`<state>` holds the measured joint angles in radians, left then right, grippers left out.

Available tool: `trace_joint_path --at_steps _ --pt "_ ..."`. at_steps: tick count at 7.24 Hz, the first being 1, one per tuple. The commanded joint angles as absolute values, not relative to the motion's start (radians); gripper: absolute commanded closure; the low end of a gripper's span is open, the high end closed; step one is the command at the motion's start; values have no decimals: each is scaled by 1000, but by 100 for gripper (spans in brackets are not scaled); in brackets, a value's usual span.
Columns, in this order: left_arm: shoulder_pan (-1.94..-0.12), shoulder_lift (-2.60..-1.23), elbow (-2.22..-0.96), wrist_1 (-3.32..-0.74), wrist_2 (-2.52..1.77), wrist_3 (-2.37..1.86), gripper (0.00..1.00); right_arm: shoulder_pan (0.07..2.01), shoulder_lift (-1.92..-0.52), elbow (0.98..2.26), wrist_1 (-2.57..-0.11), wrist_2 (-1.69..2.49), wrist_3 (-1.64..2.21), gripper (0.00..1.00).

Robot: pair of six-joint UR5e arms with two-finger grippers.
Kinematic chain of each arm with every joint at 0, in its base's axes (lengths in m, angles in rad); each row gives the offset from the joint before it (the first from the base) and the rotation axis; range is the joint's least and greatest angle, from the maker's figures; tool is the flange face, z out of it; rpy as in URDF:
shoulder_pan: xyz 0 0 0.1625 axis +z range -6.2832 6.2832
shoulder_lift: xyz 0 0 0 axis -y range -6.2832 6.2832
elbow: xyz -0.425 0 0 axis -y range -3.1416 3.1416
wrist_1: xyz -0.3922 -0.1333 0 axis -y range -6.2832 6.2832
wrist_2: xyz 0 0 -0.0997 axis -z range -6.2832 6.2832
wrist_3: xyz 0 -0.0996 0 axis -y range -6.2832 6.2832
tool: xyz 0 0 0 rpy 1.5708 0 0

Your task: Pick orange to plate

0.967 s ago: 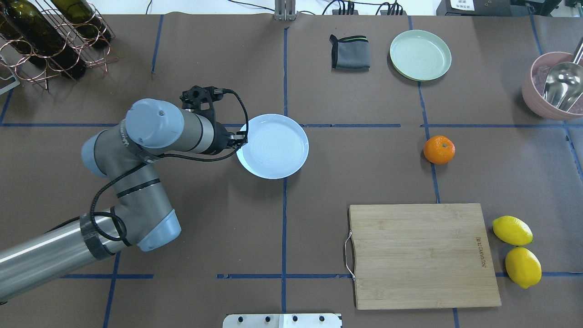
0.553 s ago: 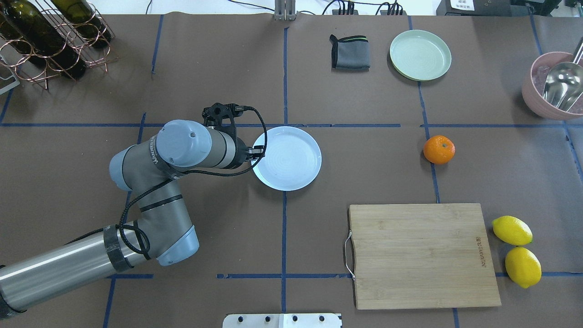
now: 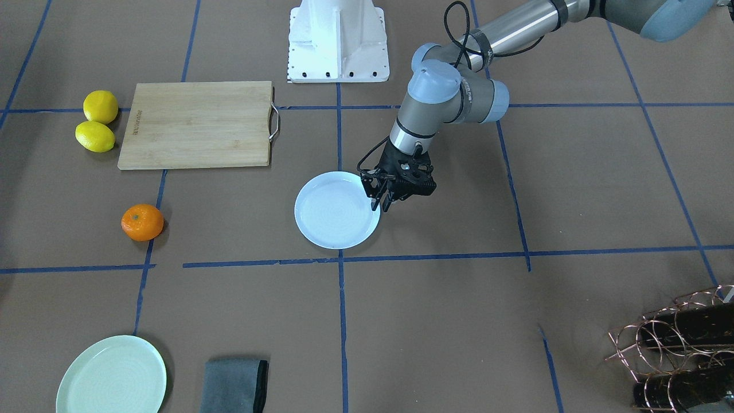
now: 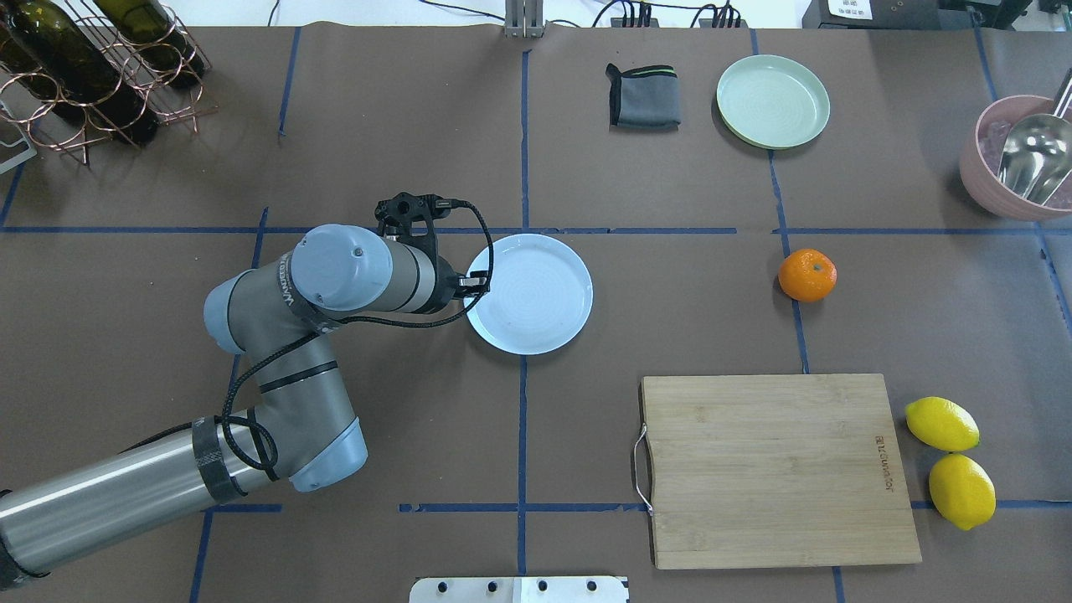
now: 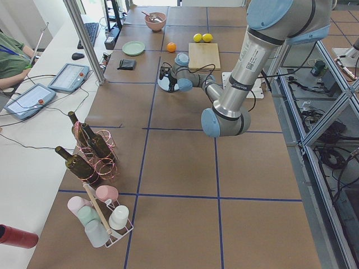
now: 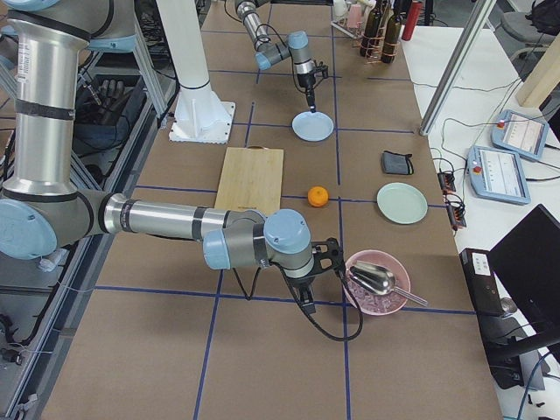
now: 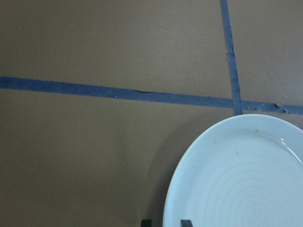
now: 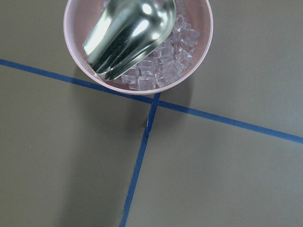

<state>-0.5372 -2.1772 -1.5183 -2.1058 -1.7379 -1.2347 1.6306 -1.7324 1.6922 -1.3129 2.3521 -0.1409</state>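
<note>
The orange (image 4: 807,275) sits alone on the table's right half, also seen in the front view (image 3: 142,222). The white plate (image 4: 536,293) lies near the table's middle. My left gripper (image 4: 473,283) is at the plate's left rim, opening. In the left wrist view the plate (image 7: 241,179) fills the lower right, with a fingertip on either side of its edge. From the front, the left gripper (image 3: 381,198) is opening at the plate's right rim. My right gripper (image 6: 306,302) shows only in the exterior right view, beside the pink bowl; whether it is open or shut I cannot tell.
A wooden cutting board (image 4: 779,469) lies at the near right, with two lemons (image 4: 942,424) beside it. A pale green plate (image 4: 772,101) and a grey cloth (image 4: 643,96) are at the back. A pink bowl (image 4: 992,180) holds ice and a metal scoop. A wine rack (image 4: 92,67) stands at the back left.
My left gripper dragged the white plate to the right and nearer the robot, mostly before the last half second. The orange has not moved.
</note>
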Motion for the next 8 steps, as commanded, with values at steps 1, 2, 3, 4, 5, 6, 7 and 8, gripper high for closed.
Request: trace_joint_path --at_steps 1,2,3,4,5,6,7,8 --pt "-651 -2102 -1689 -1919 -1860 -974 0 1622 -1714 1739 -1315 2355 -143 0" --pt "-725 -2044 -1813 -1782 -1868 -818 0 1618 -1712 1765 -1312 2355 -147 0" --pt "-856 -1993 -1886 -1681 -1897 -640 0 1614 -1712 1793 -1315 2358 -147 0" --pt "-1015 -1909 -1878 -1668 -2049 -442 0 1586 -1701 1808 -1318 2403 -132 0" --pt "-1195 -1837 -1844 -1666 -2183 -238 0 1547 -1651 1810 -1328 2431 -91 0" --pt "-1326 -1759 -1801 -1661 -2209 -39 0 1481 -1611 1812 -1331 2430 -33 0" --pt "-1415 -1753 -1710 -1626 -2210 57 0 1430 -1542 1810 -1368 2427 42 0" --pt "-1508 -1753 -1624 -1555 -2220 195 0 1389 -1426 1812 -1519 2419 57 0"
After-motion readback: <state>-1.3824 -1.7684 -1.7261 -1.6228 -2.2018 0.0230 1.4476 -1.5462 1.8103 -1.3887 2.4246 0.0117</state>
